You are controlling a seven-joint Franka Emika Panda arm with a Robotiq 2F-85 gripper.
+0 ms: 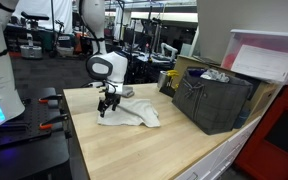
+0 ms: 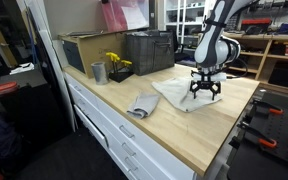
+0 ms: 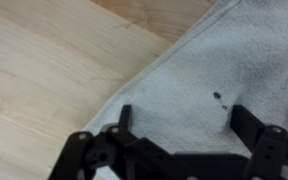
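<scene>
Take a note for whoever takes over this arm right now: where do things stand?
Gripper: open, holding nothing, just over the light towel, near its edge in the wrist view. I cannot tell if it touches.
Light towel: loosely spread on the wooden table. A folded grey cloth lies apart from it, nearer the drawer side.
Done: arm is over the towel.
Left: no grip made, towel not lifted.

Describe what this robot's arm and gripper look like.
The arm is built of smooth, rounded white segments with dark bands at the joints. Its gripper is black, with two fingers carried on slim hinged link bars, seen closest in the wrist view. No markings can be made out, but a dark cable loops loosely beside the wrist.
</scene>
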